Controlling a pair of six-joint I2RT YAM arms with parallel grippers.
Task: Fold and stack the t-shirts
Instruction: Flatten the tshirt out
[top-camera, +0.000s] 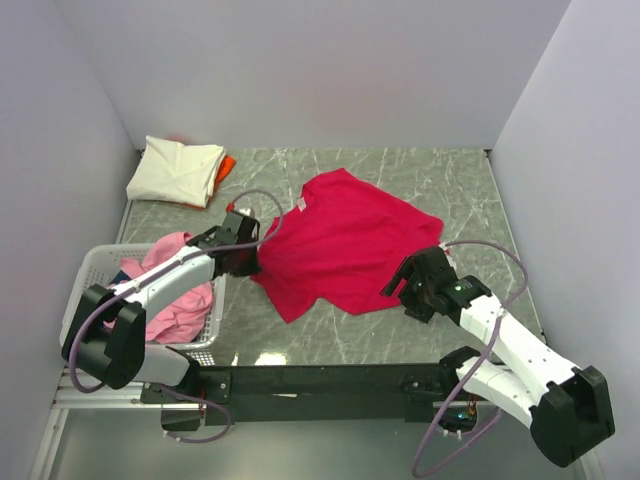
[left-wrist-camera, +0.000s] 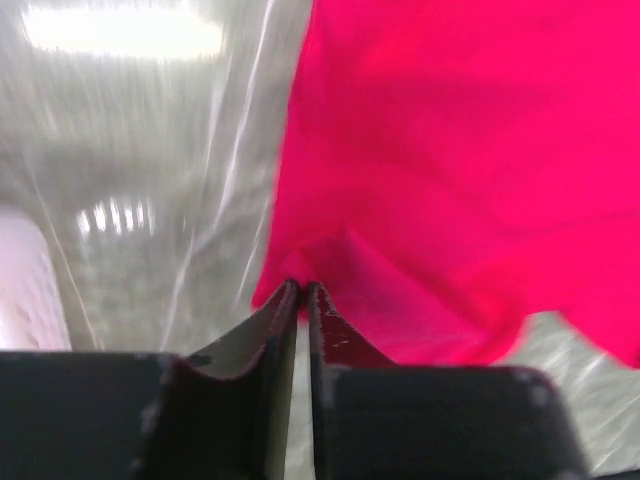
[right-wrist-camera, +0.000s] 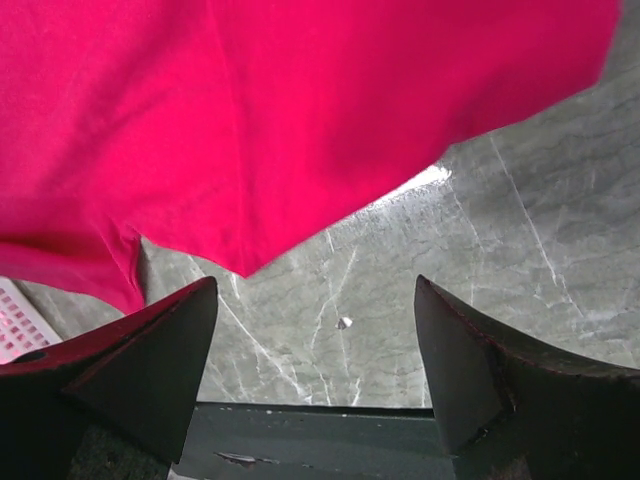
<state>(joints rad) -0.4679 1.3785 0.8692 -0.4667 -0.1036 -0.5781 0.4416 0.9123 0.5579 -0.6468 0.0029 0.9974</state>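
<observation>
- Left gripper (left-wrist-camera: 302, 290): its two fingers are pressed together, pinching the left edge of the red tee (left-wrist-camera: 450, 150).
- Right gripper (right-wrist-camera: 316, 335): its fingers are spread wide and hold nothing. They hang over bare table (right-wrist-camera: 520, 230), just short of the red tee's near hem.
- One red tee lies opened out, a little rumpled, in the middle of the table between the two grippers.
- One cream tee (top-camera: 175, 170) sits folded at the far left corner.
- One orange tee (top-camera: 227, 164) lies under the cream one, with only its right edge showing.
- The pink tees (top-camera: 178, 300) are heaped together, and I cannot tell how many there are.
- One white basket (top-camera: 92, 272) at the near left holds the pink heap.
- The left arm reaches across the basket and hides part of the pink heap from above.
- The right gripper covers the near right corner of the red tee in the top view.
- A grey cable loops up from each arm.
- White walls close in the table on three sides.
</observation>
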